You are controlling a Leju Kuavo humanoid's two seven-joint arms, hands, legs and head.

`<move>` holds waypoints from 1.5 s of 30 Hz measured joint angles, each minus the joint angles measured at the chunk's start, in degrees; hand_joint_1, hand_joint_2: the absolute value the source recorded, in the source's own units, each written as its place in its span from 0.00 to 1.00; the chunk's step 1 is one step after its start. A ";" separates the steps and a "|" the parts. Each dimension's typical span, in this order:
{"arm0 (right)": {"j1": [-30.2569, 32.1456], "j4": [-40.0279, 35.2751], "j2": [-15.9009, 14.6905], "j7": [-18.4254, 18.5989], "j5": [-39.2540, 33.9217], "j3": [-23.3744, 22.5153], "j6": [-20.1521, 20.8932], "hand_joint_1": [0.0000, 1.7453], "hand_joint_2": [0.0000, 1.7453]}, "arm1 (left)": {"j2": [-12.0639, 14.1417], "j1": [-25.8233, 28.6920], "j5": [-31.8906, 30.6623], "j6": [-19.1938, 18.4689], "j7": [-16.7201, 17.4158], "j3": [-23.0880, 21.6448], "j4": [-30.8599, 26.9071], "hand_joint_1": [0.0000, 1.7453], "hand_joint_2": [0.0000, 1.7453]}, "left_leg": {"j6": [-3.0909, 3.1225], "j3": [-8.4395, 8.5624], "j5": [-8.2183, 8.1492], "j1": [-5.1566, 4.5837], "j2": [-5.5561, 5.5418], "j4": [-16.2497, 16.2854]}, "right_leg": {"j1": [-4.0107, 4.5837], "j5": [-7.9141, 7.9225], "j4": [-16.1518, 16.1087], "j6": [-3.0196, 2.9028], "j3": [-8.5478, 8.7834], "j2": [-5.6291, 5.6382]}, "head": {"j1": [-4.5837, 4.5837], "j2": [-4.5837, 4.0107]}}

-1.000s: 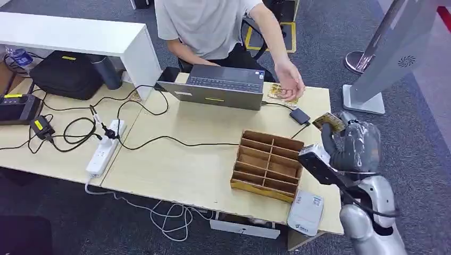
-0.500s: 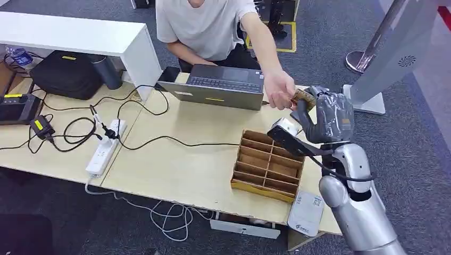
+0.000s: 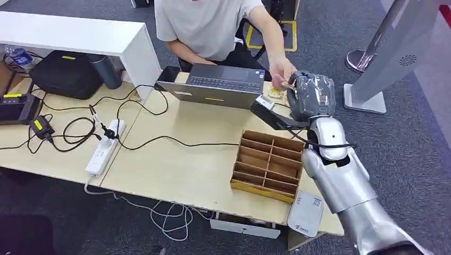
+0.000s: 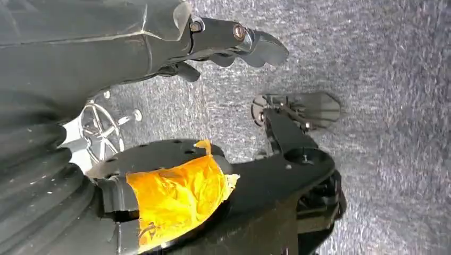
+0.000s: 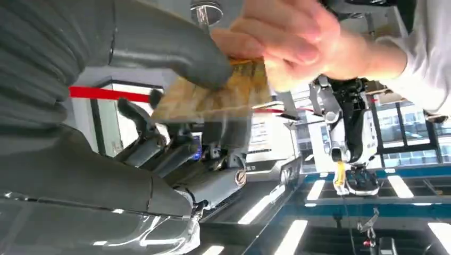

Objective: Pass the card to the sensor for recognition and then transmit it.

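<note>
My left hand [image 4: 228, 45]: it hangs over grey carpet with its dark fingers [image 4: 263, 45] open and nothing in them.
Power strip [image 3: 105, 147]: white, lying near the left part of the table [image 3: 181, 164] among black cables.
Laptop [image 3: 219, 85]: grey, at the far edge of the table, in front of the person [image 3: 207, 24].
Wooden tray [image 3: 267, 165]: a box of empty compartments near the table's right end, nearer to me than the laptop.
Person's hand [image 3: 282, 71]: it reaches out past the laptop's right corner and meets my right hand; in the right wrist view its fingertips [image 5: 298, 40] are on the card's far end.
Card [image 5: 218, 95]: golden-brown and blurred, pinched under my thumb [image 5: 170, 48] at one end, with the person's fingers on the other end, so both of us touch it. In the head view only a sliver shows, at the person's fingertips.
My right hand [image 3: 311, 95]: raised over the table's far right corner, just right of the laptop, gripping the card.
</note>
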 joint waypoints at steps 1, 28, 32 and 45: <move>0.00 0.50 0.13 0.02 -0.02 0.04 -0.26 0.00 1.00 | -0.02 -0.09 -0.20 0.57 -0.17 -0.02 -0.02 0.00 1.00 | 0.00 -0.01 -0.01 0.00 0.00 0.00 | 0.00 -0.02 -0.01 0.01 -0.02 0.00 | 0.02 0.00; 23.75 -25.89 -6.58 -8.02 -2.23 -0.79 -4.74 0.00 1.00 | 0.09 1.09 2.47 3.17 0.26 0.09 0.00 0.00 1.00 | 0.15 -0.03 -0.23 -0.01 0.01 0.00 | 0.00 -0.14 -0.11 0.01 -0.03 -0.02 | 0.02 0.00; 31.62 -35.16 -9.07 -9.75 -2.60 -0.79 -5.35 0.00 1.00 | 0.09 1.28 3.02 3.39 0.26 0.50 0.00 0.00 1.00 | 0.13 -0.03 -0.25 -0.01 0.01 -0.02 | 0.00 -0.16 -0.12 0.00 -0.02 -0.03 | 0.02 0.00; 44.99 -43.85 -11.67 -11.43 -1.47 2.20 -6.82 0.00 1.00 | -0.15 1.27 3.56 4.44 0.63 2.65 0.00 0.00 1.00 | 0.14 -0.02 -0.25 -0.01 0.03 -0.03 | 0.00 -0.16 -0.11 -0.01 0.00 -0.01 | 0.02 0.00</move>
